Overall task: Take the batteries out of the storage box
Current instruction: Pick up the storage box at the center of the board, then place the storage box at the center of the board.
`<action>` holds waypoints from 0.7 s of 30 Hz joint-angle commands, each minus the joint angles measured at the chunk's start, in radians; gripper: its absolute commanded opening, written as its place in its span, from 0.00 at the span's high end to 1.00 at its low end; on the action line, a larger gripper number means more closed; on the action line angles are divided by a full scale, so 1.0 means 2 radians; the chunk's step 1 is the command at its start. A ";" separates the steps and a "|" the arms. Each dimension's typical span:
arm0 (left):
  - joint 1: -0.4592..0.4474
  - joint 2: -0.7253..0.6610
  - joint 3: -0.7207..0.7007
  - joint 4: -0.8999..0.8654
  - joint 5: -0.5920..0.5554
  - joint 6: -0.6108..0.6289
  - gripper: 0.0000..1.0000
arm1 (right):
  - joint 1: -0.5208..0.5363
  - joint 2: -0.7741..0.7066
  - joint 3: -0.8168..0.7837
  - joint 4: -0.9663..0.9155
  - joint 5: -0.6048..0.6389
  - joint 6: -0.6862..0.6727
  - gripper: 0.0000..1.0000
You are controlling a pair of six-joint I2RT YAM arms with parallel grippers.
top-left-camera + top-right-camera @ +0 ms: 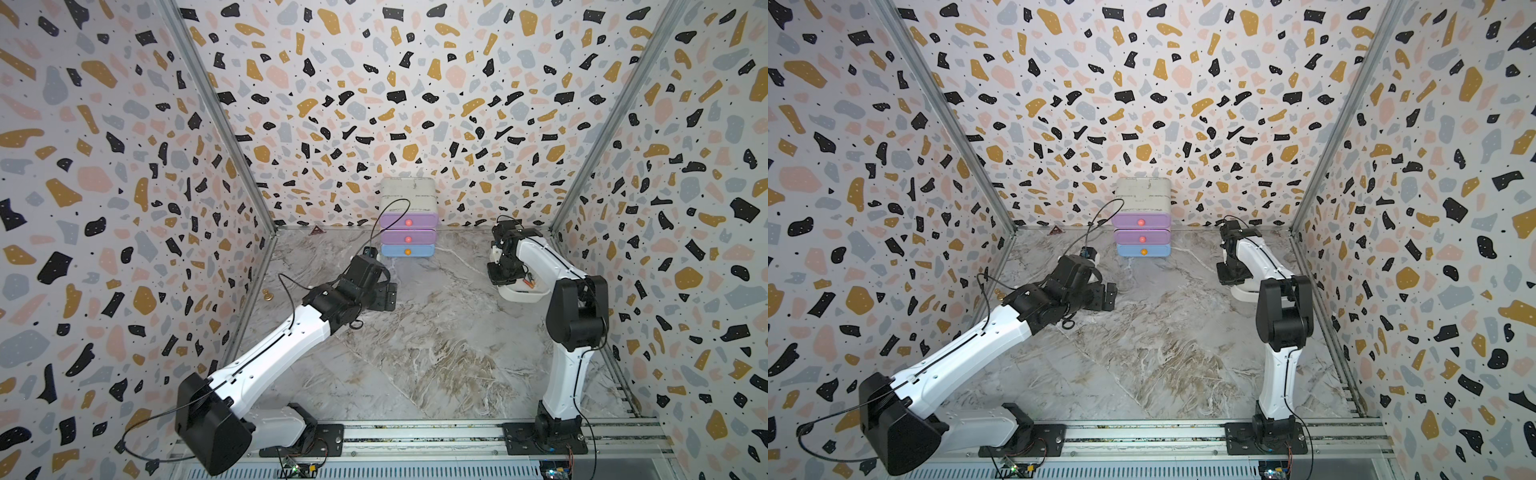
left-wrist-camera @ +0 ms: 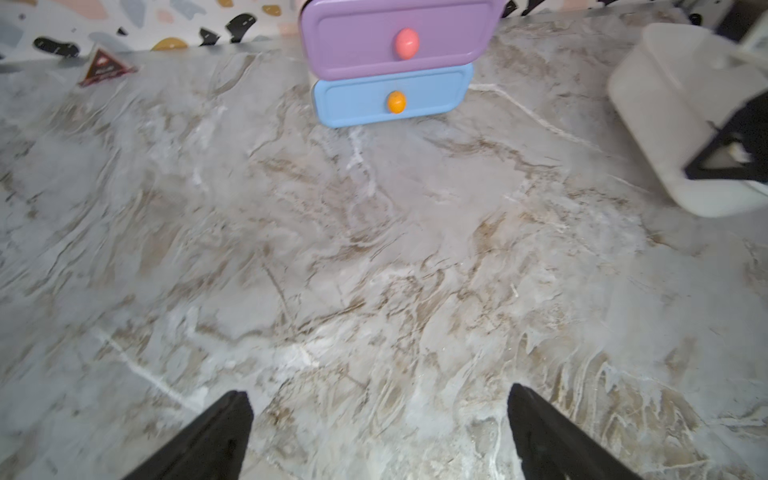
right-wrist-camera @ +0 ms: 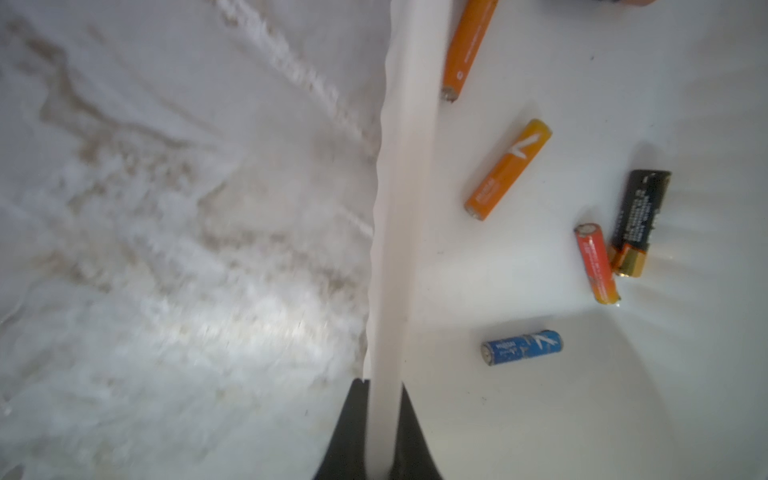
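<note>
Storage box (image 1: 521,296) is found near the desk's (image 1: 415,353) right edge, toward the far right corner, well apart from the drawer cabinet (image 1: 408,224) at the back edge. In the right wrist view the right gripper (image 3: 384,388) is seen clamped on the box's side wall, one finger outside and one inside, w/ the wall's long axis running straight away from the jaws.

At least five batteries (image 3: 509,168) are counted inside, all on the inner side of that wall. Two orange ones lie closest to it, the blue battery (image 3: 521,347) is nearest the jaws, and the red battery (image 3: 596,264) and black-copper battery (image 3: 638,220) sit further in, seemingly touching.

Left gripper (image 2: 378,392) is held wide apart w/ nothing in it, over bare desk near the middle, box off to one side. So the right arm is way nearer.

Prob a tip-out or a steadying grip is intended. Whether the box is lifted can't be told tbh.
</note>
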 commanded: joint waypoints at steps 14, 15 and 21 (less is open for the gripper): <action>0.083 0.005 -0.136 0.004 -0.002 -0.085 0.00 | 0.327 -0.124 -0.147 0.062 0.136 0.292 1.00; 0.084 0.008 -0.136 0.005 -0.001 -0.084 0.00 | 0.341 -0.112 -0.135 0.066 0.146 0.304 1.00; 0.084 0.017 -0.134 0.007 -0.003 -0.080 0.00 | 0.386 -0.016 -0.058 0.071 0.123 0.352 1.00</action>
